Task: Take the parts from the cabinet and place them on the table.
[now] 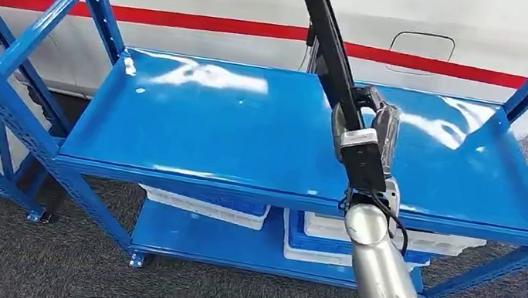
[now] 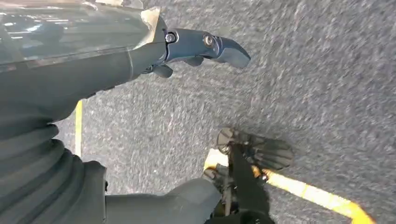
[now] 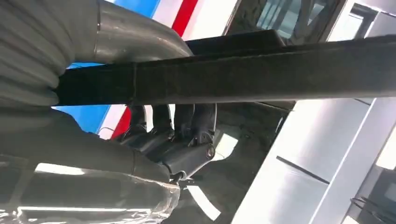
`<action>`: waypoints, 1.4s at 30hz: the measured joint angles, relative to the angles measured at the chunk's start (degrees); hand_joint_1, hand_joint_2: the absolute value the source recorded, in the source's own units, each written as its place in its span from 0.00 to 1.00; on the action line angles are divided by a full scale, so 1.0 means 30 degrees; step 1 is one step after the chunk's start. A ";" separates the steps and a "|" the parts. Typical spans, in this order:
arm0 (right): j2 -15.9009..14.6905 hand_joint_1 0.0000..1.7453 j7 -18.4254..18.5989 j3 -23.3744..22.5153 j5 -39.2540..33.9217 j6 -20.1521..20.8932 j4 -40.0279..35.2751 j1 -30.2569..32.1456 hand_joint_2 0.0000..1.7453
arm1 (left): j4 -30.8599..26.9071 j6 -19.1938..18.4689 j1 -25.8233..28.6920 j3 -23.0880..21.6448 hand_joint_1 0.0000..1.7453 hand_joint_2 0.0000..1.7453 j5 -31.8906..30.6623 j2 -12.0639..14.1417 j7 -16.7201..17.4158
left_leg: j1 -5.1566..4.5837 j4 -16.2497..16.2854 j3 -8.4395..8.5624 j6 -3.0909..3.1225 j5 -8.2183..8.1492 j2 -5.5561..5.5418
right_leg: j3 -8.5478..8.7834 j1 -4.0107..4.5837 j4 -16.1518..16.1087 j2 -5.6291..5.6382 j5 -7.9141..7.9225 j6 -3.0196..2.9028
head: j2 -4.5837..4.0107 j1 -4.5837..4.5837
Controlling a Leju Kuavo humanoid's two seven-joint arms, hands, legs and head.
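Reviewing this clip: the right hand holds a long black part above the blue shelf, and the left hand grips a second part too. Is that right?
Not quite. The right hand does hold the long black part above the blue shelf, but the left hand grips nothing. The left wrist view shows its fingers over grey floor with nothing in them.

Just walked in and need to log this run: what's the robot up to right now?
The robot's right hand grips a long black part, holding it up over the top blue shelf of a metal rack. White and blue bins sit on the shelf below. The left hand hangs over the grey floor, holding nothing.
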 joint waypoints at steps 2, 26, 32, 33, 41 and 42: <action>0.0167 1.00 0.0000 -0.0007 0.0139 0.0000 0.0036 0.0014 1.00 | 0.0000 -0.0036 0.0035 -0.0007 0.00 1.00 -0.0036 -0.0022 0.0007 | 0.0136 0.2391 -0.0904 -0.0291 -0.1742 0.0020 | -0.0176 0.0013 0.0006 -0.0049 0.0151 -0.0248 | 0.0000 -0.0138; -0.0168 1.00 0.0947 -0.0896 0.1829 0.0320 -0.2338 0.2572 1.00 | 0.0000 -0.0116 -0.0022 -0.0168 0.00 1.00 -0.1020 -0.0066 0.0175 | -0.0441 -0.0369 -0.0152 0.0585 0.0704 0.0061 | 0.0539 0.0529 -0.0085 -0.0047 -0.0847 0.0202 | 0.0000 0.0000; -0.0044 1.00 0.1071 -0.0918 0.1945 0.0576 -0.2441 0.2691 1.00 | 0.0000 0.0000 0.0051 -0.0175 0.00 1.00 -0.0954 -0.0044 0.0138 | -0.0139 0.1294 -0.1026 -0.0094 -0.0685 0.0021 | 0.0280 0.0205 -0.0161 -0.0097 -0.0099 -0.0484 | 0.0000 -0.0088; 0.0014 1.00 0.1108 -0.0918 0.2026 0.0612 -0.2463 0.2687 1.00 | 0.0000 0.0066 0.0064 -0.0161 0.00 1.00 -0.0881 -0.0044 0.0138 | -0.0043 0.2854 -0.1574 -0.0230 -0.1658 0.0011 | 0.0124 0.0233 -0.0159 -0.0110 -0.0012 -0.0500 | 0.0000 -0.0087; 0.0276 1.00 0.1384 -0.0947 0.2412 0.0947 -0.2660 0.2870 1.00 | 0.0000 0.0182 0.0126 -0.0124 0.00 1.00 -0.0823 -0.0058 0.0430 | 0.0351 -0.0255 0.1581 -0.0532 -0.1090 -0.0011 | -0.0566 0.0440 0.0034 -0.0115 0.0527 -0.0026 | 0.0000 -0.0109; 0.0347 1.00 0.1384 -0.0947 0.2454 0.0947 -0.2717 0.2868 1.00 | 0.0000 0.0175 0.0128 -0.0124 0.00 1.00 -0.0830 -0.0058 0.0430 | 0.0326 -0.0215 0.1452 -0.0332 -0.0976 -0.0050 | -0.0634 0.0373 0.0021 -0.0118 0.0618 0.0100 | 0.0000 -0.0008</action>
